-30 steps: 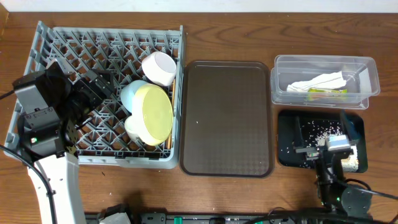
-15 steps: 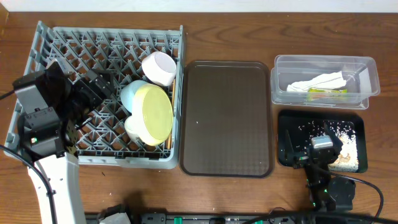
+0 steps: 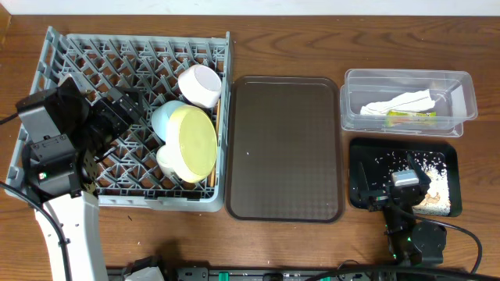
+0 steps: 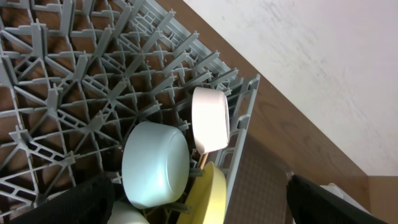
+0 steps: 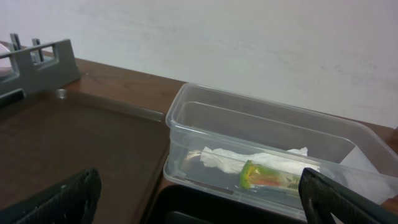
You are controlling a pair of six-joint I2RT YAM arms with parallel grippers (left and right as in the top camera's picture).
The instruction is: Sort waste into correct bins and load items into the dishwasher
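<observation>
Black glossy plastic is showing where the change is: the shallow rectangular black tray (image 3: pixel 361 156), lying right of the large dark brown serving tray (image 3: pixel 285 148) by its near corner, is sitting more exposed. Within the last second our right fingers (image 5: pixel 62 200) have come straight down over it, and they are now holding there. Whitish rice-like scraps (image 3: pixel 434 195) are lying heaped and scattered inside it, so we are judging the food waste as delivered.

Right of the brown tray's far corner, the clear rectangular plastic tub (image 3: pixel 469 100) is holding the crumpled white paper napkin (image 3: pixel 402 102) and the green-and-yellow snack wrapper (image 3: pixel 412 118). Left of the brown tray, the square grey pegged dish rack (image 3: pixel 101 62) is carrying the round yellow plate (image 3: pixel 195 144), the light blue bowl (image 3: pixel 166 117), the white round bowl (image 3: pixel 199 84) and the thin wooden chopsticks (image 3: pixel 218 104). We are seeing no task item on the brown tray, so we are judging the sorting and loading as essentially finished.

From overhead, the finger spacing is staying hidden. The right wrist view is showing the right fingers spread wide and empty, facing the tub. The left wrist view is showing the left fingers (image 4: pixel 87 200) spread and empty above the rack, with the white bowl standing on edge. Neither wrist view is showing the scraps.
</observation>
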